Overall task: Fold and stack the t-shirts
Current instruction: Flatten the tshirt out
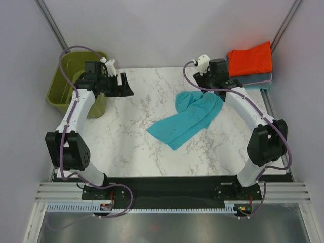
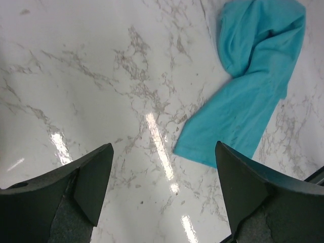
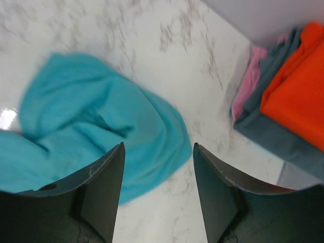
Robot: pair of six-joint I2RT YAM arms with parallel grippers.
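Note:
A teal t-shirt lies loosely crumpled in a long diagonal heap on the marble table. My right gripper hovers over its far end, open with nothing between the fingers; in the right wrist view the right gripper frames the teal cloth and bare marble. A bright orange folded t-shirt tops a grey-blue folded one at the back right corner. My left gripper stands wide open and empty at the back left, away from the shirt; the left wrist view shows the left gripper over marble, the teal shirt beyond.
An olive-green basket stands at the back left corner beside the left arm. A pink cloth shows in the stack under the grey-blue shirt. Grey walls close in the table at the back and sides.

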